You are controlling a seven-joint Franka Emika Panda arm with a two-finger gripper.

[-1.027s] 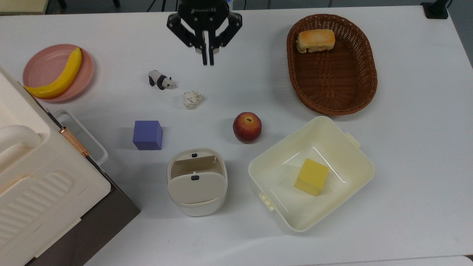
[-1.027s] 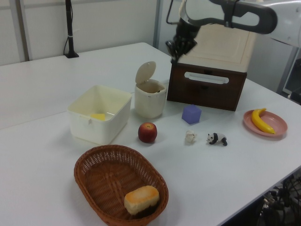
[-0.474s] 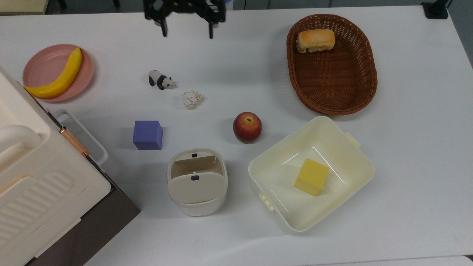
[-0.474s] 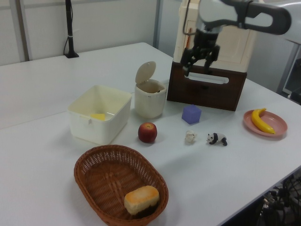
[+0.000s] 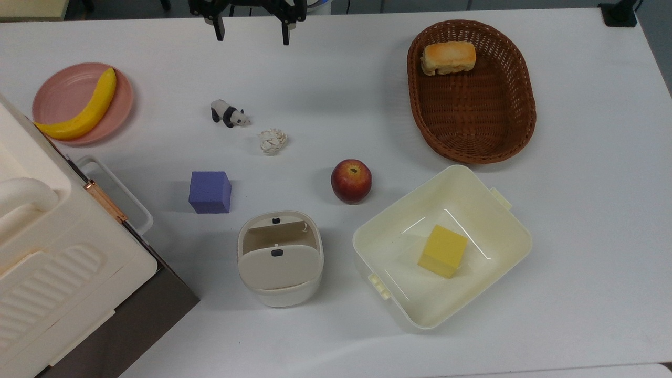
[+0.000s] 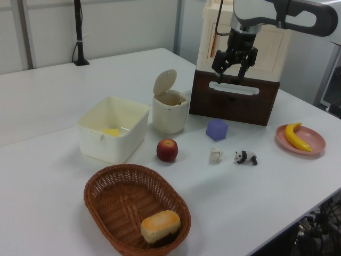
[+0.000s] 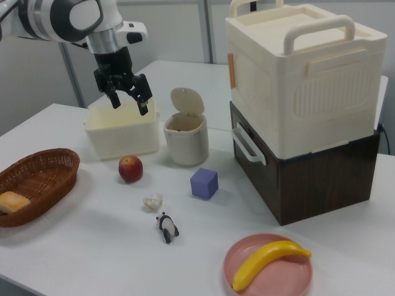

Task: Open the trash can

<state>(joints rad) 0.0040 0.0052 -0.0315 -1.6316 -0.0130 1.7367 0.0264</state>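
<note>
The trash can [image 5: 281, 296] is a small white bin near the table's front in the top view. Its grey-beige lid [image 5: 278, 265] is tipped up on its hinge, and the inside is visible. The left view shows the trash can [image 6: 170, 114] with the lid [image 6: 164, 81] standing upright, as does the right view of the trash can [image 7: 186, 140]. My gripper [image 5: 251, 32] is open and holds nothing. It hangs high over the far table edge, well away from the bin. The open gripper [image 6: 229, 73] is in front of the cream appliance in the left view, and over the tub in the right view [image 7: 129, 105].
A cream tub [image 5: 472, 184] holding a yellow block [image 5: 442, 251] sits right of the bin in the top view. An apple [image 5: 351, 181], purple cube [image 5: 210, 192], paper ball [image 5: 272, 142] and toy panda [image 5: 229, 114] lie mid-table. A wicker basket [image 5: 520, 105], a banana plate [image 5: 60, 86] and a cream appliance [image 5: 58, 262] ring them.
The gripper went from shut to open. It drew back toward the top view's upper edge, shifting slightly left. The trash can lid stayed up.
</note>
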